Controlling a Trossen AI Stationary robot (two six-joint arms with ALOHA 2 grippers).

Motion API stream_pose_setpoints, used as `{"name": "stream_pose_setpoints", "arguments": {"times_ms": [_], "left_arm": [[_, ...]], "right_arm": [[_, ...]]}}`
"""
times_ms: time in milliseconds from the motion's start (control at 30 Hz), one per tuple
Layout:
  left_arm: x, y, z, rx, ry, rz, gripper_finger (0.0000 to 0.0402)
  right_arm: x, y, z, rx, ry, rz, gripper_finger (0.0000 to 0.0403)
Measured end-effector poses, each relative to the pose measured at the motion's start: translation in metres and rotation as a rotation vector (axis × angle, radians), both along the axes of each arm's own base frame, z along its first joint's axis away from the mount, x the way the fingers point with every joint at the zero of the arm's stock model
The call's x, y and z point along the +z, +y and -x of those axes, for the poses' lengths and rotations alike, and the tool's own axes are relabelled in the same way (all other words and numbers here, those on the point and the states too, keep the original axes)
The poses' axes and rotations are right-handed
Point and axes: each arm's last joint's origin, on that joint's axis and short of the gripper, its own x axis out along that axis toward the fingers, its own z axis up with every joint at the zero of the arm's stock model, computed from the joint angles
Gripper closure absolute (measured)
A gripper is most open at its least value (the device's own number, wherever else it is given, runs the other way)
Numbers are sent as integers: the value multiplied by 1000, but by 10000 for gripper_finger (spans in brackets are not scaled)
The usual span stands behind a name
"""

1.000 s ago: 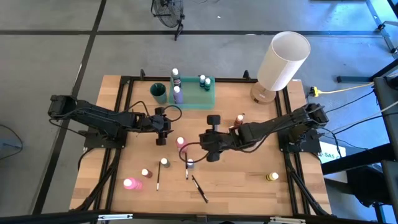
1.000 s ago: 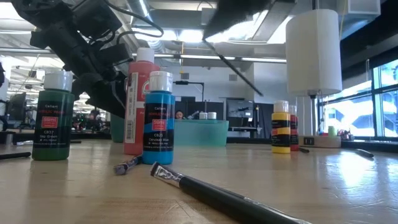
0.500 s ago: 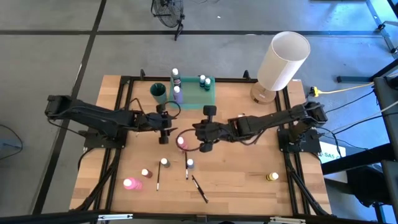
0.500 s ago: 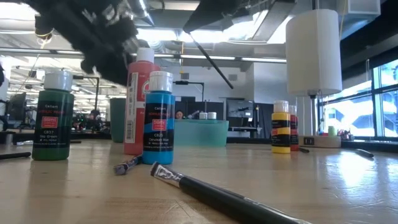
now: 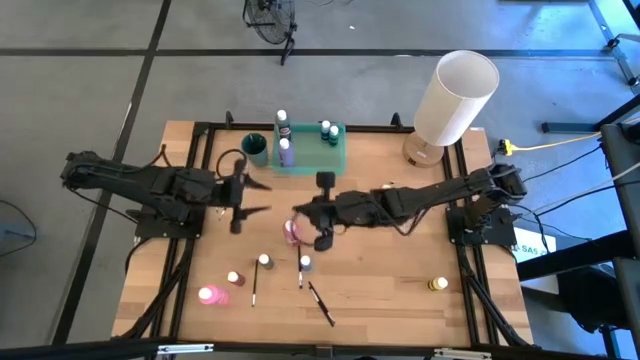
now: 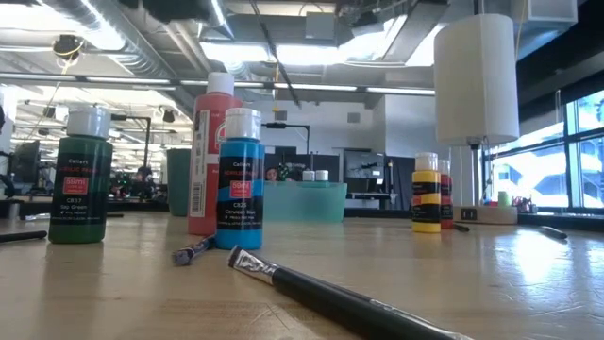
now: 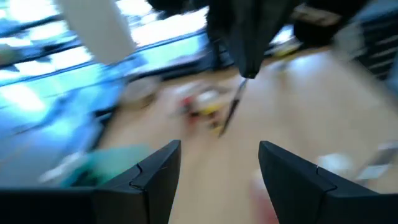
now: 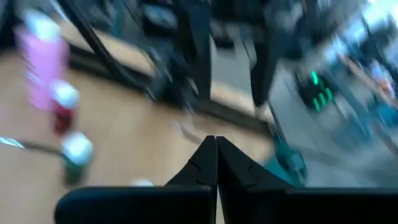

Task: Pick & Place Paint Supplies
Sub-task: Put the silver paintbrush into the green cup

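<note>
1. Left gripper (image 5: 262,199) hangs over the table's left-middle, fingers spread, nothing between them.
2. Right gripper (image 5: 297,212) is pinched on a thin dark paintbrush (image 6: 280,59) above the table's centre.
3. Green tray (image 5: 335,160) sits at the far edge, bottles inside.
4. Pink bottle (image 5: 210,295), small bottles and another brush (image 5: 321,303) crowd the near-left; yellow bottle (image 5: 438,285) stands alone near-right, bare wood around it.

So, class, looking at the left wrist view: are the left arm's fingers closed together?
No, the left gripper has its two dark fingers standing well apart, with bare table showing between them.
</note>
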Motion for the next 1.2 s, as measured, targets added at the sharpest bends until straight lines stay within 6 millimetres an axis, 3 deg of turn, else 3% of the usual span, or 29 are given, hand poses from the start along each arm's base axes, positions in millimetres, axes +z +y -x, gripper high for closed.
{"name": "stream_pose_setpoints", "arguments": {"times_ms": [133, 367, 800, 1200], "left_arm": [[5, -10, -5, -174, -83, 130, 190], [-5, -16, -16, -129, -164, 122, 190], [-10, -21, -39, -117, -218, 44, 190], [-28, -25, -55, -126, -127, -8, 190]], "right_arm": [[10, 16, 0, 73, -146, 41, 403], [16, 23, 0, 205, -272, 14, 403], [1, 12, -11, 172, -253, 21, 403], [1, 11, -12, 170, -254, 24, 403]]}}
